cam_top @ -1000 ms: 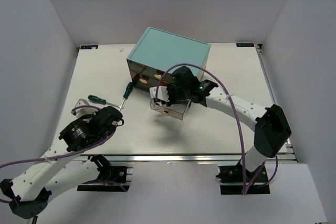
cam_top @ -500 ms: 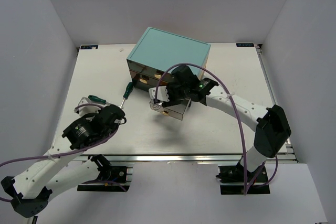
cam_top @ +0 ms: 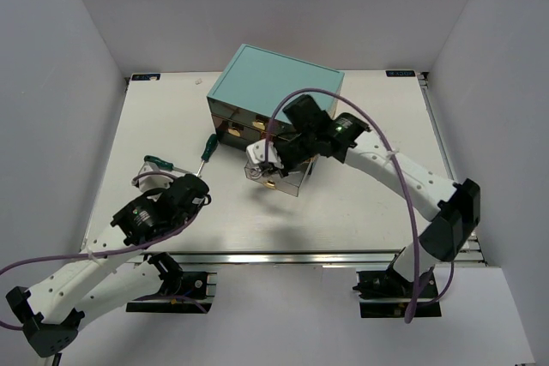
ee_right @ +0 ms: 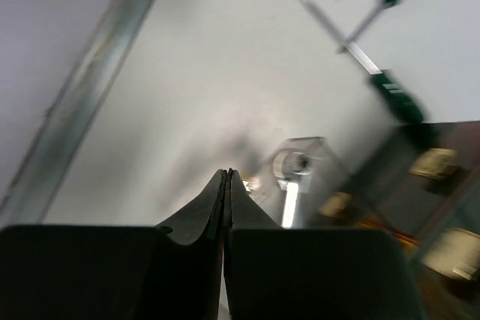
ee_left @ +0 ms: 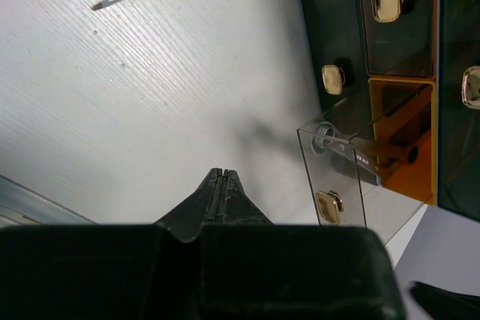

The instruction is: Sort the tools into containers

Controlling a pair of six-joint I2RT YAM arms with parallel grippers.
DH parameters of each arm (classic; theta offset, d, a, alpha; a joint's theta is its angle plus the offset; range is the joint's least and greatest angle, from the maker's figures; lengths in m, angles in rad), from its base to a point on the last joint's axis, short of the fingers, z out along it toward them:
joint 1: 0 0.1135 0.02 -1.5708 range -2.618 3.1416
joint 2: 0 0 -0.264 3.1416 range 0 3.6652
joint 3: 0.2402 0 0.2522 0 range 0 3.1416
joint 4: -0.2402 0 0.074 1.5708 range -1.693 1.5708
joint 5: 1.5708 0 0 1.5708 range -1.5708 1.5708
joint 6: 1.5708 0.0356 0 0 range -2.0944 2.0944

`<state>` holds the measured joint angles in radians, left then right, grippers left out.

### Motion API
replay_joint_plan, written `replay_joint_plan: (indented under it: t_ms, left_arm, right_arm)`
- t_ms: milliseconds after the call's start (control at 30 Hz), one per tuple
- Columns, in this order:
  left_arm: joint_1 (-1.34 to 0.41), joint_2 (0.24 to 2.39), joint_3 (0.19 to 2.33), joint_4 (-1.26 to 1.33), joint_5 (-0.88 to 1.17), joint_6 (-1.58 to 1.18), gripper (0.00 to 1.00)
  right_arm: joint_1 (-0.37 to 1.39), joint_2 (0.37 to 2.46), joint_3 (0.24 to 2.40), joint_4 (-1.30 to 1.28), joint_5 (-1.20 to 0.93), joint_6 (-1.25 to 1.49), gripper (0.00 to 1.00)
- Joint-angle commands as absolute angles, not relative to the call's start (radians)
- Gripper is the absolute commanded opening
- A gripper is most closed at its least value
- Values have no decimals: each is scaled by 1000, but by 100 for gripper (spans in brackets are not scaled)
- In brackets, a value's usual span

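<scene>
- Teal chest (cam_top: 274,83) sat on the desk (cam_top: 360,203); its open drawer (cam_top: 276,183) held a wrench (ee_right: 289,196).
- Right end effector (ee_right: 227,174) hung clenched, empty, above that drawer; left end effector (ee_left: 223,172) likewise clenched.
- Green screwdrivers (cam_top: 208,147) lay left: probably next, best gripped squarely across the handle.

Left arm (cam_top: 73,273): white shell links with black joint housings, and a round black motor block (cam_top: 141,216) near the wrist.

Right arm (cam_top: 403,176): same white-and-black build. It has a large black elbow housing (cam_top: 450,220) and a small green light (cam_top: 340,129) at the wrist.

A purple cable (cam_top: 399,212) runs loosely along each arm.

Black base brackets (cam_top: 171,285) sit at the foot of each arm.

Left pincer (ee_left: 223,181): matte black, with two flat fingers tapering to a thin tip and a boxy black body behind.

Right pincer (ee_right: 227,181): same look.
</scene>
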<state>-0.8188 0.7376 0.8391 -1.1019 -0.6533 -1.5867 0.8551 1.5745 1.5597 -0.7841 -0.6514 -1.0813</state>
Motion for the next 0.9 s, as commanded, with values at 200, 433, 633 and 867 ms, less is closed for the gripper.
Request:
replay_joint_plan:
  t_ms: [200, 433, 633, 867]
  left_arm:
    - [-816, 735, 836, -1081, -643, -1560, 18]
    - [-818, 756, 818, -910, -578, -1341, 62]
    - [-816, 756, 746, -697, -496, -1223, 71]
    - [-776, 785, 716, -494, -463, -1149, 29]
  right_arm:
    - [1003, 1626, 1385, -648, -247, -823, 0]
    - [1017, 1655, 1339, -338, 273, -609, 0]
    - [1017, 1644, 1281, -195, 461, -586, 0]
    - [968, 1715, 1302, -244, 508, -508, 0]
